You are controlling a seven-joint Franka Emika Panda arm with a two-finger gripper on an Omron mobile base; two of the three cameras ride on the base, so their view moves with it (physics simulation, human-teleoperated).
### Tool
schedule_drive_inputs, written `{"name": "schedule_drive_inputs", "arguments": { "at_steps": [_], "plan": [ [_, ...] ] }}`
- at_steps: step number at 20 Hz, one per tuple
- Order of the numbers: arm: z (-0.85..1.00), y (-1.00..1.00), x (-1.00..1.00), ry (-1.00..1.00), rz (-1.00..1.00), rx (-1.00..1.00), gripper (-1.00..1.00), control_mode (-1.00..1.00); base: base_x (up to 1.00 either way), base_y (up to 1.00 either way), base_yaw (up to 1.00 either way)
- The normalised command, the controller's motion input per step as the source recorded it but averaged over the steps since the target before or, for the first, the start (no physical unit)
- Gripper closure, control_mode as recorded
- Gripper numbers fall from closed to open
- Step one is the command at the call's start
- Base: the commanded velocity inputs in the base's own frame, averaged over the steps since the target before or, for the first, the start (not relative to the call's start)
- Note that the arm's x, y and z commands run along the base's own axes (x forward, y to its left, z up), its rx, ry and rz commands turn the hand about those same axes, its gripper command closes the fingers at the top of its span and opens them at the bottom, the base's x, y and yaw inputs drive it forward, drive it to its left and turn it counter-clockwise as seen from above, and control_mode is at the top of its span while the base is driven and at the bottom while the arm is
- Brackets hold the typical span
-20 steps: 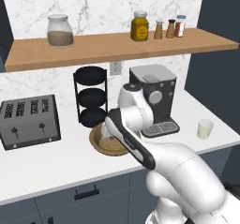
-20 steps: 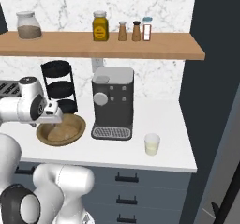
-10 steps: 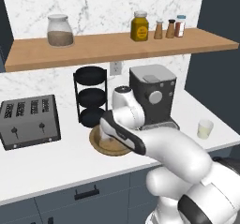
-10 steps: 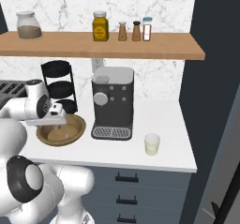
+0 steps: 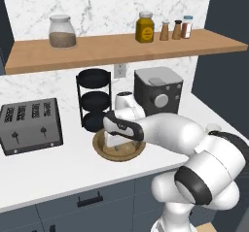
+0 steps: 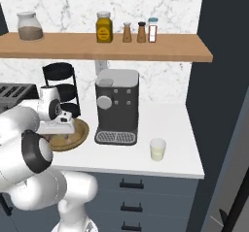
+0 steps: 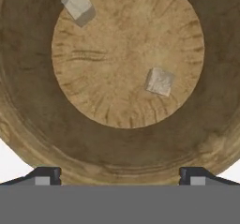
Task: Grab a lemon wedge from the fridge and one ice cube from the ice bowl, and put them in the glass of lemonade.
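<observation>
Lower than a second ago, the gripper (image 7: 120,175) has come down over the ice bowl (image 5: 102,151), with the arm now bent closer above it. Its jaws stand wide apart and hold nothing; both dark fingertips (image 7: 46,175) sit over the bowl's near rim in the hand view.

Inside the ice bowl, two pale ice cubes lie well apart on the flat floor: one ice cube (image 7: 160,81) near the middle, another ice cube (image 7: 78,4) by the far edge of the floor. Bare wood lies between them and all round the middle cube.

Behind the ice bowl stands the black three-tier rack (image 5: 93,98), close to its rim. Beside the bowl, the coffee machine (image 6: 117,105) leaves only a narrow strip of counter. Beyond that machine, well apart from the bowl, the glass of lemonade (image 6: 157,149) stands alone on open white counter (image 6: 175,129) near the front edge. On the bowl's other side, past bare counter, sits the toaster (image 5: 30,125).
</observation>
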Motion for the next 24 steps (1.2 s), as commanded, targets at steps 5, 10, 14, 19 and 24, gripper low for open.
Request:
{"name": "schedule_drive_inputs", "arguments": {
  "at_steps": [5,10,14,19,24],
  "plan": [
    [-0.23,-0.01,0.06,0.02,0.00,-0.01,-1.00,-1.00,0.00,0.00,0.00],
    [-0.14,0.00,0.27,0.02,0.00,-0.01,-1.00,-1.00,0.00,0.00,0.00],
    [-0.34,-0.03,0.19,0.04,0.00,0.00,-1.00,-1.00,0.00,0.00,0.00],
    [-0.17,-0.02,0.23,0.02,0.00,0.00,-1.00,-1.00,0.00,0.00,0.00],
    [-0.22,0.00,0.31,0.00,0.01,0.00,-1.00,-1.00,0.00,0.00,0.00]
  ]
}}
